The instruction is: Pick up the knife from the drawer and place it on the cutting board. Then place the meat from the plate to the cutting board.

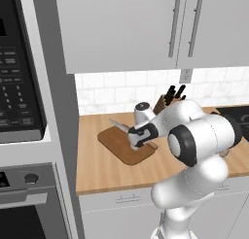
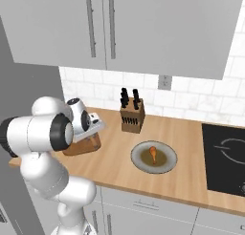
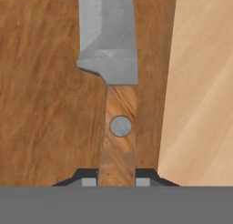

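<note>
Hand view shows the two-finger dark gripper [image 3: 117,180] closed on the brown wooden handle of the slim silver-bladed knife [image 3: 117,82], over the flat dark-brown wooden cutting board [image 3: 45,104], close to the board's right edge, where the light wooden counter [image 3: 200,82] begins. To do the placing well, the robot should probably lower the knife flat and shift it toward the board's middle before releasing. On the counter's far side, well apart, the orange-brown meat chunk [image 2: 153,154] lies on the round grey-beige plate [image 2: 139,161], with free counter between.

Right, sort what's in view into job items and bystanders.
Job: slim wooden-handled silver-bladed knife, gripped by fingers; dark-brown wooden cutting board; orange-brown meat chunk; round grey-beige plate.
Bystanders: wooden knife block; black stovetop; microwave.
</note>
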Robot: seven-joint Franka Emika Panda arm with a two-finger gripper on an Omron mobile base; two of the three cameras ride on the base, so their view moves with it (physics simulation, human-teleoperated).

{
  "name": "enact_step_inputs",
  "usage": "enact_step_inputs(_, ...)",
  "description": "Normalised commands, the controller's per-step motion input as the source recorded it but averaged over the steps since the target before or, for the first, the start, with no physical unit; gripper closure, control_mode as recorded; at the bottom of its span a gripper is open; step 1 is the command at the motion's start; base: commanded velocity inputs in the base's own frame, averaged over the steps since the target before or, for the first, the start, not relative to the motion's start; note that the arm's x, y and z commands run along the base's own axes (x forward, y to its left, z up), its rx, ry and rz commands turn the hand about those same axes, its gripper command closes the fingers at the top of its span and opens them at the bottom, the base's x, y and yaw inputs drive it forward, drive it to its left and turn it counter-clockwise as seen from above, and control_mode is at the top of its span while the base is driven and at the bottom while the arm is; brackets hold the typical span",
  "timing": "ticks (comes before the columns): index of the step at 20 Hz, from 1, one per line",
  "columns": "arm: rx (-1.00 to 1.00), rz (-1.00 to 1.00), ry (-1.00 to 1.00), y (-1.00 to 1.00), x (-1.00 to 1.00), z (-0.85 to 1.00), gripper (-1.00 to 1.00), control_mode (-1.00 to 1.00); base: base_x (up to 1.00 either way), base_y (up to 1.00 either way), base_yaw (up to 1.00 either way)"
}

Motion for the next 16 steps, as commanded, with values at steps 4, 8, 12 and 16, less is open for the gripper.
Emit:
enact_step_inputs(4, 0.00, 0.00, 0.02, 0.20, 0.43, -0.20, 1.00, -1.00, 0.00, 0.00, 0.00)
enact_step_inputs(8, 0.00, 0.00, 0.04, 0.21, 0.37, -0.20, 1.00, -1.00, 0.00, 0.00, 0.00)
enact_step_inputs(12, 0.00, 0.00, 0.03, 0.20, 0.35, -0.15, -1.00, -1.00, 0.00, 0.00, 0.00)
enact_step_inputs(16, 0.00, 0.00, 0.00, 0.06, 0.04, -0.02, -1.00, -1.00, 0.00, 0.00, 0.00)
